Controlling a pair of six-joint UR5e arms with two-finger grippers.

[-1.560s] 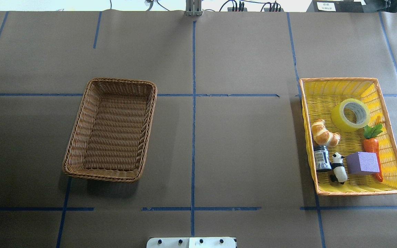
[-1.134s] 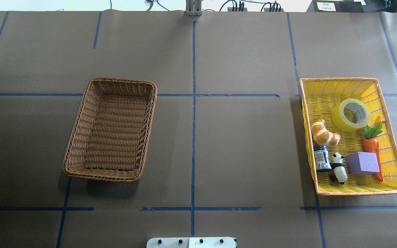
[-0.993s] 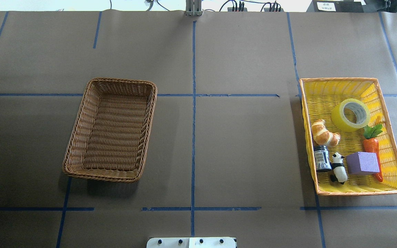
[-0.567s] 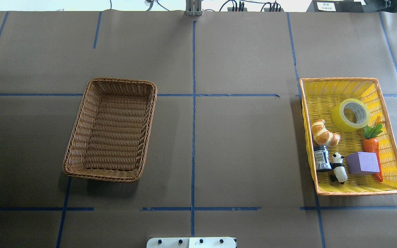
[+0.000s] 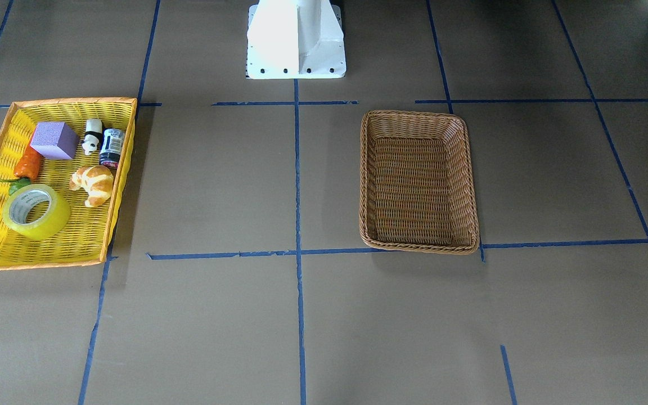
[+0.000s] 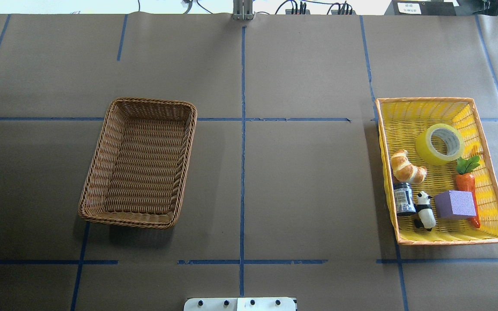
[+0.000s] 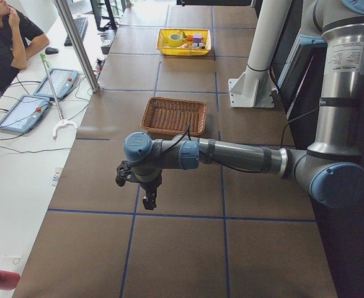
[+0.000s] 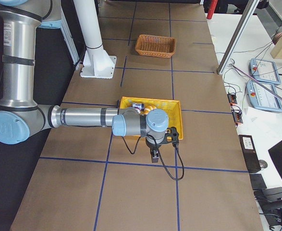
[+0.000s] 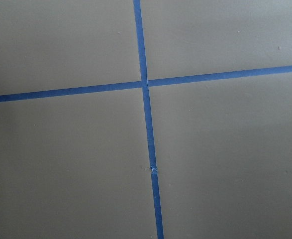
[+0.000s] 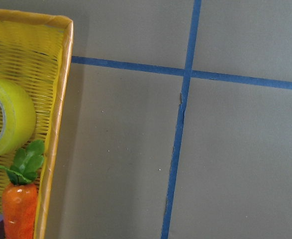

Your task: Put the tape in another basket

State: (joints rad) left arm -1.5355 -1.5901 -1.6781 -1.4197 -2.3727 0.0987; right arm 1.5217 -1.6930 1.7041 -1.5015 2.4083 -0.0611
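The yellow-green tape roll lies in the far part of the yellow orange-rimmed tray basket on the table's right; it also shows in the front-facing view and at the left edge of the right wrist view. The brown wicker basket stands empty on the left half. My left gripper hangs over bare table beyond the wicker basket's outer side. My right gripper hangs just outside the yellow basket. They show in side views only, so I cannot tell if they are open or shut.
The yellow basket also holds a croissant, a dark can, a panda figure, a purple block and a carrot. Blue tape lines cross the brown table. An operator sits at the side desk.
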